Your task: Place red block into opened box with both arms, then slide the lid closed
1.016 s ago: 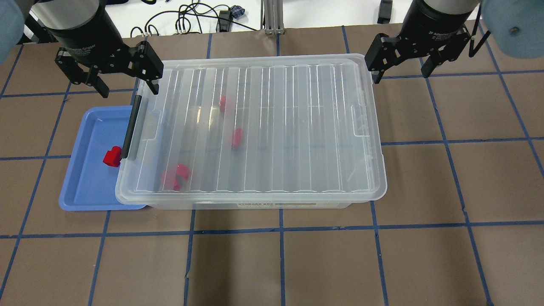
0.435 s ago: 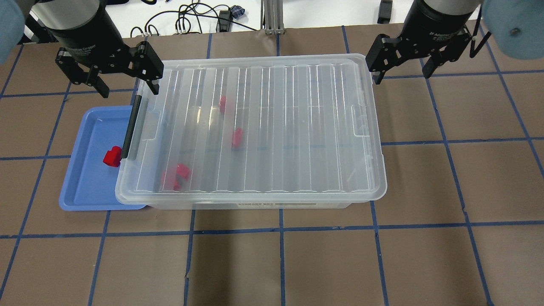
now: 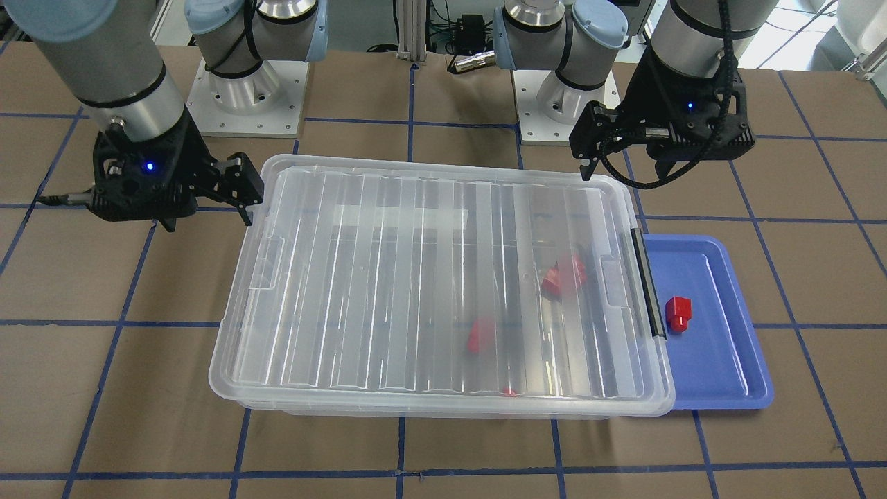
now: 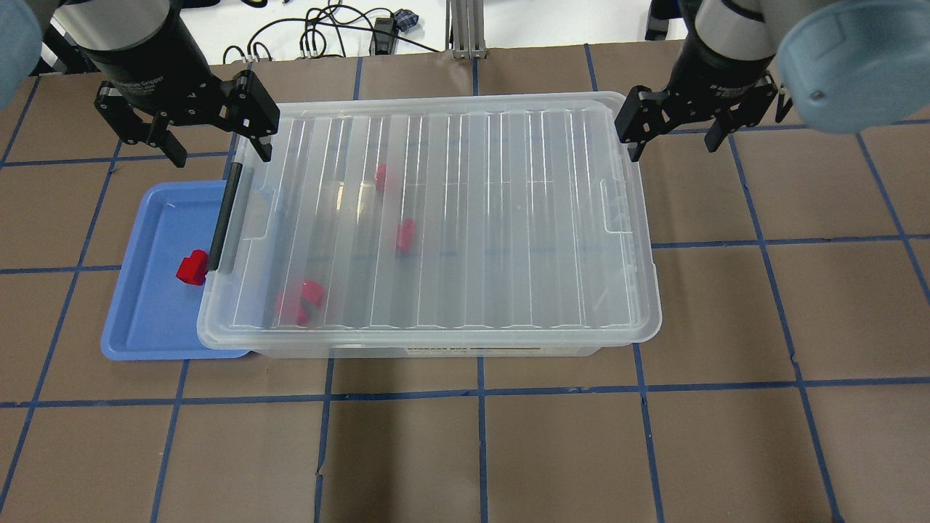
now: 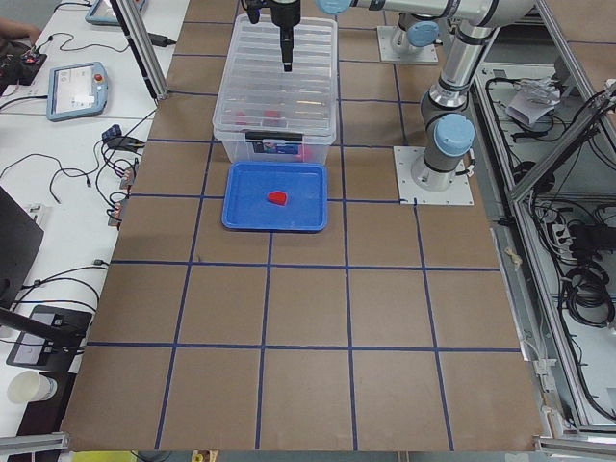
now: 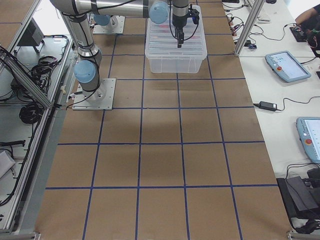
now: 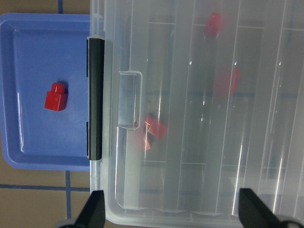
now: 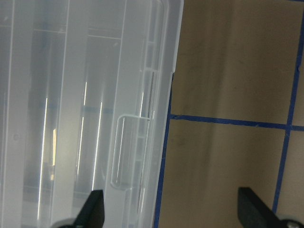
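The clear box (image 4: pixel 436 351) stands mid-table with the ribbed clear lid (image 4: pixel 508 218) lying over it. Through the lid I see red blocks (image 4: pixel 405 234) inside the box. One red block (image 4: pixel 192 267) (image 7: pixel 56 97) lies on the blue tray (image 4: pixel 145 319), beside the box's black handle (image 4: pixel 224 218). My left gripper (image 4: pixel 218 149) (image 7: pixel 174 211) hangs open above the handle-end back corner. Above the opposite back corner my right gripper (image 4: pixel 673 143) (image 8: pixel 173 211) is open too, with the lid's end tab (image 8: pixel 130 152) below it. Neither holds anything.
The blue tray (image 3: pixel 727 374) is partly tucked under the box's handle end. Cables (image 4: pixel 327 33) and an aluminium post (image 4: pixel 465 29) sit beyond the table's far edge. The two arm bases (image 3: pixel 249 90) stand behind the box. Brown paper with a blue tape grid covers the table (image 4: pixel 508 450).
My right gripper has moved down a little toward the box's back corner. The left gripper, the lid and the blocks have not moved.
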You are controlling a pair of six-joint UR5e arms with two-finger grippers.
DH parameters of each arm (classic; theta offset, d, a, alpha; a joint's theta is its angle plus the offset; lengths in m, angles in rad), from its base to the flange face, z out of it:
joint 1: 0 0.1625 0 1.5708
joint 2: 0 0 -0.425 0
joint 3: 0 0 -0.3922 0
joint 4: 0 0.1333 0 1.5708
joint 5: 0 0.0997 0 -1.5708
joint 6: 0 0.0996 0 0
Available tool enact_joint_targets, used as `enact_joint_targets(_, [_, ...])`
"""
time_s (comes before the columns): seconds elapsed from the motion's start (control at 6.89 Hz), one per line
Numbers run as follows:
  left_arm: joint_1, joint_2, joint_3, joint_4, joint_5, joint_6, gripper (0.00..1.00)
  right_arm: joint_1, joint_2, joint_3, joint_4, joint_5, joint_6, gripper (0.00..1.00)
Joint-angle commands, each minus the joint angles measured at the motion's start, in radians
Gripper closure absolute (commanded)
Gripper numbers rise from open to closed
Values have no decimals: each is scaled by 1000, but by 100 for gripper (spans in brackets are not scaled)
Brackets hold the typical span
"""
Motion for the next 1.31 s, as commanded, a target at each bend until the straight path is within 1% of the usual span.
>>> enact_joint_targets(0.0, [0, 0, 0, 0, 0, 0, 0, -1, 40, 116, -146, -6, -8, 0])
enact_joint_targets(0.44, [0, 0, 0, 0, 0, 0, 0, -2, 69, 138, -183, -36, -10, 0])
enact_joint_targets(0.73, [0, 2, 0, 0, 2, 2, 0, -2, 77, 140, -191, -120, -10, 0])
enact_joint_targets(0.87, [0, 0, 0, 0, 2, 2, 0, -2, 82, 140, -191, -145, -12, 0])
enact_joint_targets(1.16, [0, 0, 0, 0, 2, 2, 0, -8, 82, 138, -193, -246, -13, 0])
